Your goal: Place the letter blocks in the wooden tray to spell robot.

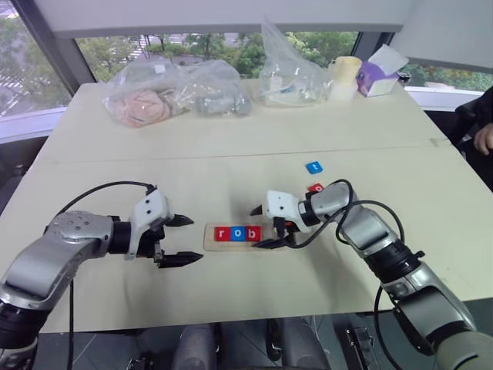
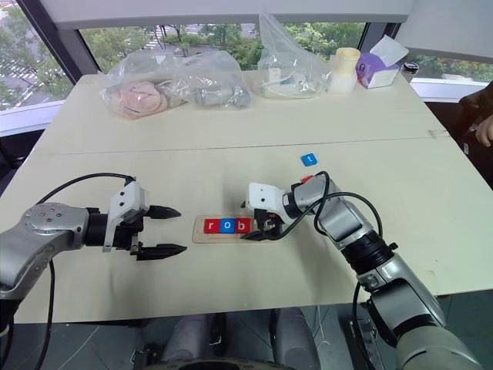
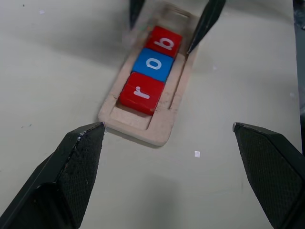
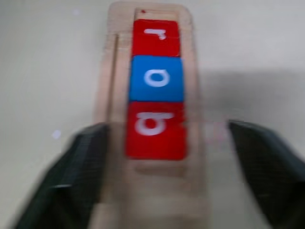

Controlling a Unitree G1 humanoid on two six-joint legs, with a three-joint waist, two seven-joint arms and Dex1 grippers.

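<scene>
On table (image 1: 231, 297), wooden tray (image 3: 164, 131) holds r, o, b blocks (image 3: 153, 65); both claws released.

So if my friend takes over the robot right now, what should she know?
Left gripper: jaws open, holding nothing, beside the narrow light-wood tray.
Right gripper: jaws open astride the tray's other end, holding nothing.
Done: red r tile, blue o tile and red b tile sit in the tray.
Left: a red tile behind the right wrist, then the blue t tile farther back.

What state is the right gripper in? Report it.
Open. The right gripper has its black fingers spread either side of the red b block, which lies in the wooden tray.
</scene>
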